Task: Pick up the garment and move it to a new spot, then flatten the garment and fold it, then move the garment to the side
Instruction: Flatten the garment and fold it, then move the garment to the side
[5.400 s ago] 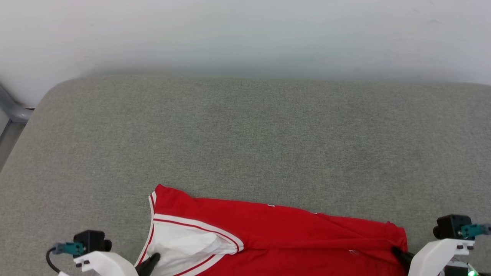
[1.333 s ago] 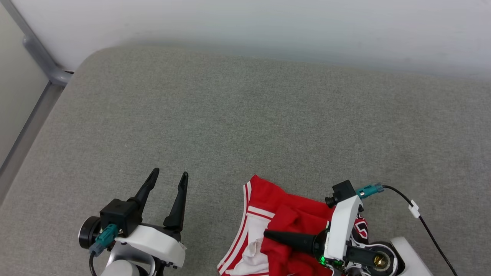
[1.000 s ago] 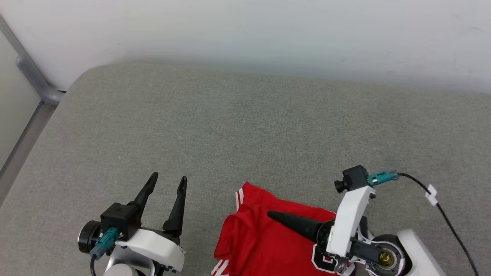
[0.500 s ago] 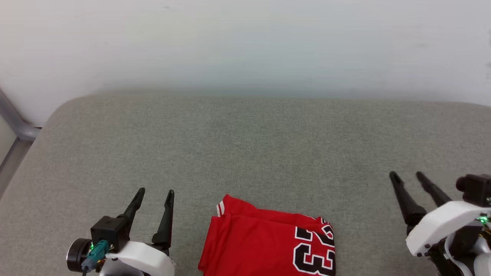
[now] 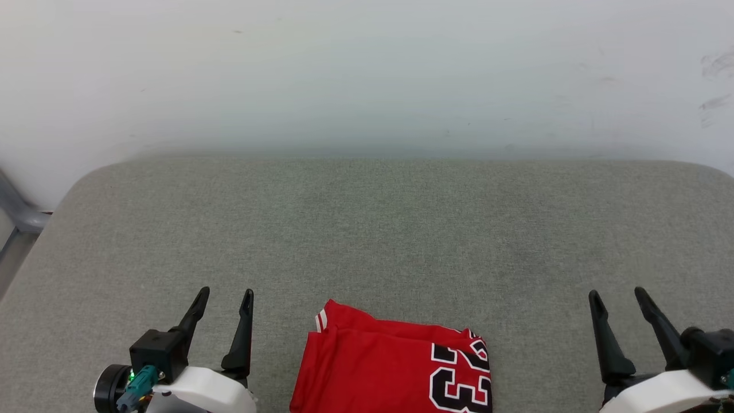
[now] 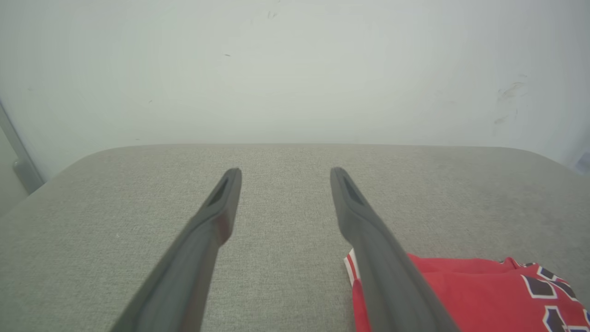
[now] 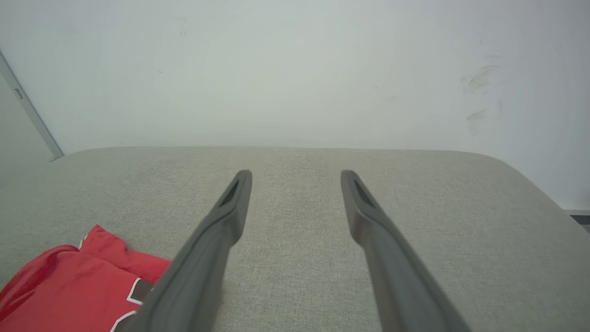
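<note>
Operator, you had the red jersey point(image 5: 378, 367) lying folded in a flat, roughly rectangular stack on the grey fabric cushion point(image 5: 367, 229). It sat at the middle of the cushion's near edge, with its lower part cut off by the head view. A red-and-white striped trim point(image 5: 322, 318) showed at the stack's far left corner. Black numerals point(image 5: 459, 376) outlined in white occupied its right half.

You had the left gripper point(image 5: 225, 293) at the cushion's near left portion. Its fingers were spread wide with only bare fabric between them, and they pointed toward the cushion's far edge. You had the right gripper point(image 5: 616, 293) at the cushion's near right portion, likewise spread wide, empty and pointing the same way. Neither gripper touched the jersey. The fingers of both hung well above the cushion.

Beyond the cushion's far edge stood a pale wall point(image 5: 367, 69), with dark scuff marks point(image 5: 714, 63) above the cushion's far right corner. A grey tube point(image 5: 17, 209) stood off its far left corner.
</note>
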Robot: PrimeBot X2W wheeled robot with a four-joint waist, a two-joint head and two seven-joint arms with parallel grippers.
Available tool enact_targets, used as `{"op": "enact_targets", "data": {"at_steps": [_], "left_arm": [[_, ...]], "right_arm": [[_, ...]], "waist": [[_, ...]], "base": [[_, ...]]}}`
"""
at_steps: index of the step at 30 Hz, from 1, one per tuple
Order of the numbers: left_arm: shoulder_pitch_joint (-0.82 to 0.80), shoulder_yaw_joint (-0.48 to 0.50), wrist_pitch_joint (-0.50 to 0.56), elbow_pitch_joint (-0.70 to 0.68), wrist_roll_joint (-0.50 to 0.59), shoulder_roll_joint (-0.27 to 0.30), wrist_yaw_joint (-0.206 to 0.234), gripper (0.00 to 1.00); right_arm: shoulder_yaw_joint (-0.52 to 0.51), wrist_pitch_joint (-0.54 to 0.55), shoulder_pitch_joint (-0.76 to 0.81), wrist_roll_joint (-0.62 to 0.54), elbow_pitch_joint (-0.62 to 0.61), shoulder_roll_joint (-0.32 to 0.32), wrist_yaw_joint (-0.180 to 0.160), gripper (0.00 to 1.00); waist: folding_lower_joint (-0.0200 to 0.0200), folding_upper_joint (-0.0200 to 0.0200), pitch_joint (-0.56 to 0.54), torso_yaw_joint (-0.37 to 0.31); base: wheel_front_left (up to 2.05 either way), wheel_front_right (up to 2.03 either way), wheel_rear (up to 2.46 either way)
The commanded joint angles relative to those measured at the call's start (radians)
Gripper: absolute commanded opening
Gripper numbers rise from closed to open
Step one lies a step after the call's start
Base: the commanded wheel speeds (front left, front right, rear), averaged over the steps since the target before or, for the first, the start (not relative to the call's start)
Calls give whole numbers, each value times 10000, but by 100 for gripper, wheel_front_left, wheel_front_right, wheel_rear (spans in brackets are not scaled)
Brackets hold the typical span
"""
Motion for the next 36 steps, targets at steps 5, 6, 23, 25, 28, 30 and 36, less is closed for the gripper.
{"op": "enact_targets", "data": {"at_steps": [5, 6, 23, 25, 28, 30, 36], "left_arm": [[112, 12, -64, 35, 64, 70, 82, 100], [136, 18, -69, 34, 70, 74, 88, 100], [-57, -86, -122, 165, 79, 78, 118, 100], [-177, -107, -111, 135, 108, 59, 82, 100], [-333, -182, -125, 106, 153, -11, -9, 100], [-449, -210, -137, 109, 159, -64, -46, 100], [-825, -252, -159, 13, 221, -207, -175, 100]], "right_arm": [[152, -101, 653, -277, -257, 218, -4, 100], [172, -69, 718, -340, -286, 241, -4, 100], [-470, 999, 921, 432, -66, 394, -4, 100], [-726, 1482, 891, 807, 332, 275, -4, 100], [-844, 2392, 722, 1583, 927, 6, -4, 100], [-841, 3090, 612, 1997, 1241, -169, -4, 100], [-297, 4846, 322, 3035, 1490, -303, -3, 100]], "waist": [[0, 0, -80, -59], [0, 0, -94, -77], [0, 0, -24, 4], [0, 0, 95, 96], [0, 0, 290, 310], [0, 0, 426, 470], [0, 0, 1038, 908]], "base": [[0, 0, 0], [0, 0, 0], [0, 0, 0], [0, 0, 0], [0, 0, 0], [0, 0, 0], [0, 0, 0]]}}
